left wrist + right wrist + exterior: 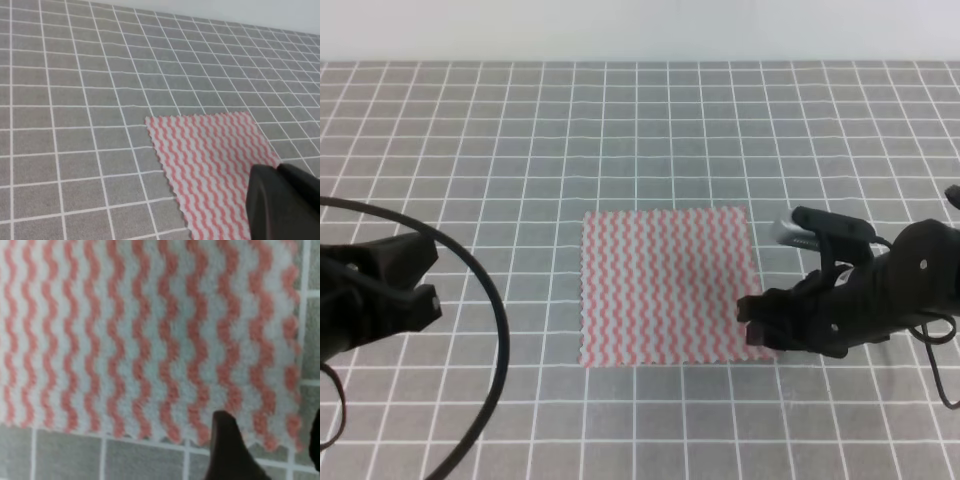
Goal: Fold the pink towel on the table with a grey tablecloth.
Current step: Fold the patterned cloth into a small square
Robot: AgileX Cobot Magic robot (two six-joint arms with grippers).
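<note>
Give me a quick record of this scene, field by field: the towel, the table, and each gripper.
towel: pink towel, flat and unfolded
surface: table with a grey tablecloth, white grid lines
right gripper: low at the towel's near right corner, fingers apart
left gripper: left of the towel, clear of it, state unclear
fold: not yet begun

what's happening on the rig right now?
The pink towel lies flat and unfolded on the table with a grey tablecloth. The right pincer is down at the towel's near right corner; in the right wrist view its fingers straddle the edge, open, with no cloth lifted yet. The left pincer sits off to the left, clear of the towel; its state can't be read. No fold has been made.
</note>
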